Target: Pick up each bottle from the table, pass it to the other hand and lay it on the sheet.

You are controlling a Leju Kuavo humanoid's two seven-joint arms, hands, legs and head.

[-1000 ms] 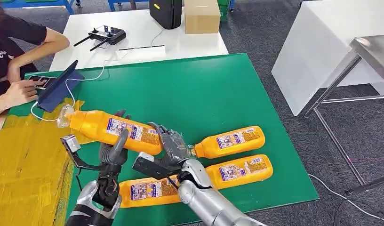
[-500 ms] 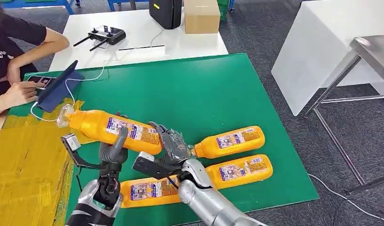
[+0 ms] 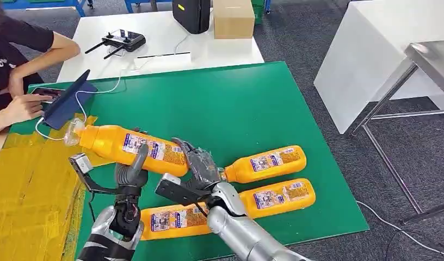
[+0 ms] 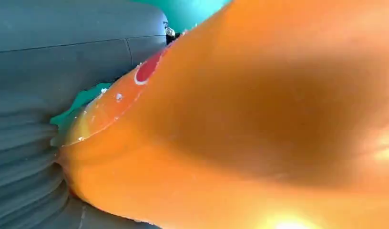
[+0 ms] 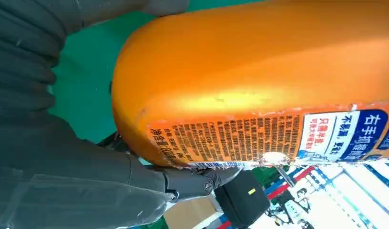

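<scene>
An orange bottle (image 3: 127, 145) with a clear cap hangs above the green table (image 3: 230, 103), cap toward the yellow sheet (image 3: 29, 185). My left hand (image 3: 130, 171) grips its middle from below, thumb up across the label. My right hand (image 3: 201, 166) wraps its base end. In the right wrist view the bottle's base (image 5: 230, 81) sits between the thumb and the dark fingers (image 5: 197, 181). The bottle's body (image 4: 259, 124) lies against the grey hand in the left wrist view. Three more orange bottles lie on the table: two to the right (image 3: 269, 163) (image 3: 277, 196), one under my arms (image 3: 171, 220).
A person sits at the left with a phone (image 3: 45, 93) and a propped tablet (image 3: 70, 100); a white cable runs across the table corner. Behind, a white table carries a remote controller (image 3: 119, 41) and a cardboard box (image 3: 233, 19). A metal-legged table (image 3: 426, 60) stands at the right.
The held bottle and both hands have barely moved. The bottles lying on the table have not moved.
</scene>
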